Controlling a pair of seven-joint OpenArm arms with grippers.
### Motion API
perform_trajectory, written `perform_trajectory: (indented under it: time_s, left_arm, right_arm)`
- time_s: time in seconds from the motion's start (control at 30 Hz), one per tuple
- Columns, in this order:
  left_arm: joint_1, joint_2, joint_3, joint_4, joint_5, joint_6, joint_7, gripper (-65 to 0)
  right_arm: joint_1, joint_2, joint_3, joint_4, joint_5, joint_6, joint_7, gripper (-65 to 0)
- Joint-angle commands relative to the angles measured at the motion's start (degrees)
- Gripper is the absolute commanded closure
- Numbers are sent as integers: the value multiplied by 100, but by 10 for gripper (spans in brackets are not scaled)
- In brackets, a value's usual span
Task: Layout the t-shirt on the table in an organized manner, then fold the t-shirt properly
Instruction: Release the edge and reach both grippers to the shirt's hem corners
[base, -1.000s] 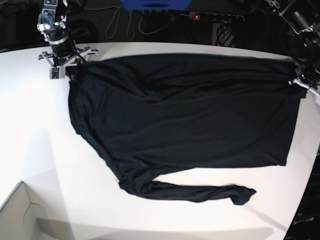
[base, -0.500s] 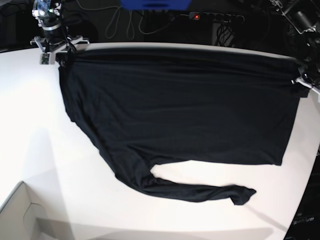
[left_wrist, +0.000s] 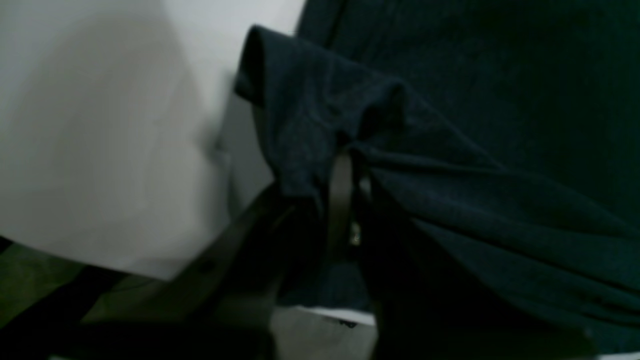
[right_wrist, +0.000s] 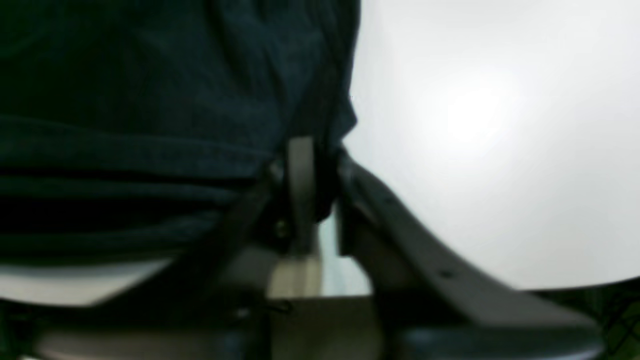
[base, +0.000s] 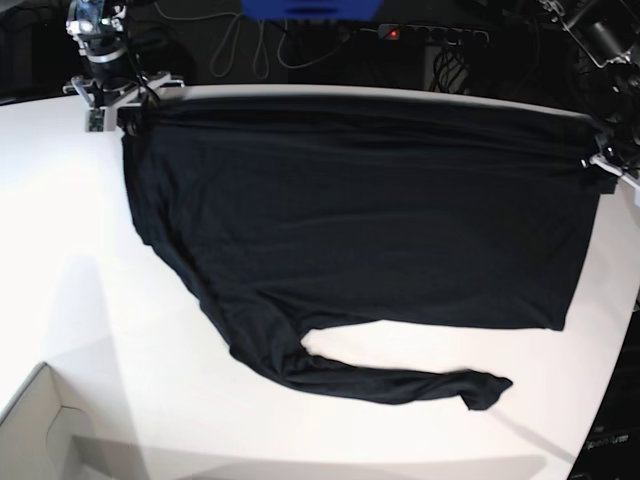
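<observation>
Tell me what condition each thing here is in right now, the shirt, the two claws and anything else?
t-shirt: spread flat, held taut along its far edge, one long sleeve trailing toward the near side.
left gripper: shut on a shirt corner.
right gripper: shut on the opposite corner.
table: white, partly covered.
cardboard box: open.

Both end effectors (base: 123, 112) (base: 598, 165) clamped, wide apart

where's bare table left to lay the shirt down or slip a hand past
Bare table runs along the base view's left, between the t-shirt and the cardboard box. A strip lies below the hem, above the trailing sleeve. Another runs under that sleeve. It is crowded along the far edge, where the right gripper and left gripper pinch the shirt's corners.
</observation>
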Motion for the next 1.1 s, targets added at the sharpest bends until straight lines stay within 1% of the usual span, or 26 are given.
perform_trajectory:
  time_s: [0.0,0.07,0.13,0.27,0.37,0.47,0.6,0.67,0.77,0.83,0.93,1.0,1.07]
  left_arm:
    - [-44,-131,-19,84,-38,11,-81,-2]
    - [-44,-131,-19,84,-38,11,-81,-2]
    - [-44,-131,-19,84,-38,11,-81,-2]
    - [-44,-131,-10,84,-38,11,-81,-2]
    - [44,-149,-37,84,-29,11,-81,-2]
    - [88,-158,-19,84,-29,11,-125,-5]
    - [88,-140,-10,84,-29,11,-81,-12]
    - [88,-140,-28,84,-29,11,-81,-58]
    - [88,-140,-45,93,-29,11,-81,-187]
    - [97,-140,-45,93,-29,11,-81,-287]
    - [105,-140,-54,154,-38,11,-81,-403]
    - [167,-140,-54,339,-38,11,-81,-453]
    - [290,-131,-54,594,-38,11,-81,-487]
  right_arm:
    - [-53,24,14,198,33,-7,160,-150]
    - [-70,24,-126,365,33,-7,152,-209]
    - [-141,15,-144,541,42,-7,169,-248]
    - [-158,-213,-126,840,42,-7,169,-296]
    - [-158,-240,-126,963,42,-7,169,-331]
    - [-114,-240,-144,963,42,-7,169,-342]
    - [-44,-240,-170,963,42,-7,169,-341]
    - [17,-240,-170,963,24,-7,160,-341]
    - [53,-240,-170,954,24,-7,169,-341]
    - [53,-240,-179,954,24,-7,169,-341]
    - [123,-240,-179,954,24,-7,169,-341]
    - [158,-240,-179,954,15,-7,143,-341]
    - [167,-231,-179,954,15,-7,160,-341]
